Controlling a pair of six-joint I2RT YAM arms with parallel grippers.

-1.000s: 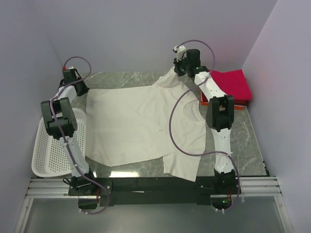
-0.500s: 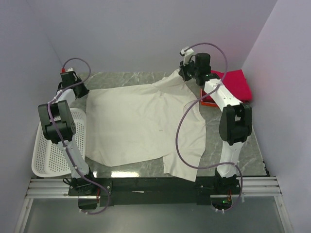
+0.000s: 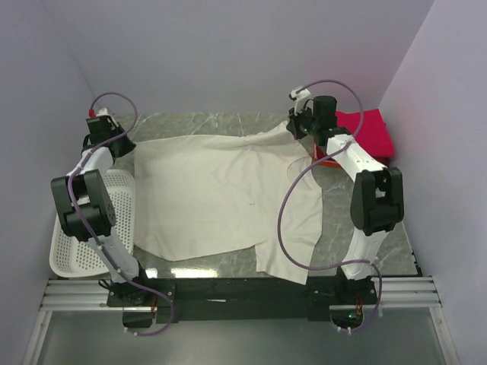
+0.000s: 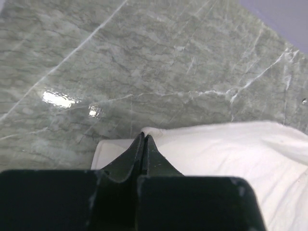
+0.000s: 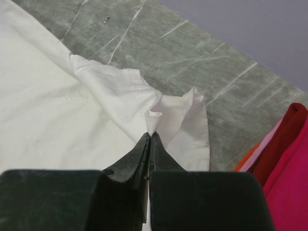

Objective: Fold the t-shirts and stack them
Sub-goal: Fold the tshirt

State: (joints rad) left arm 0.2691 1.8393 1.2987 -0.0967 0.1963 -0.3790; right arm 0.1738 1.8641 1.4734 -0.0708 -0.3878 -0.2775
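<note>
Two claws hold the cream-white shirt by its far edge. The left claw has its fingers pressed together on the far left corner, and the right claw is pinched tight on a crumpled bit of sleeve at the far right. The rest of the shirt lies spread across the bench, with its near right sleeve reaching towards the front edge. The pink and orange-red shirts sit folded at the far right corner, just beside the right claw. A white basket stands at the left.

Both grips look thin, taken only at the very fingertips, so a pull could let the cloth slip free, most likely at the left corner. The held sleeve could also brush the folded shirts and drag them askew.

No brand, label or writing shows anywhere.
</note>
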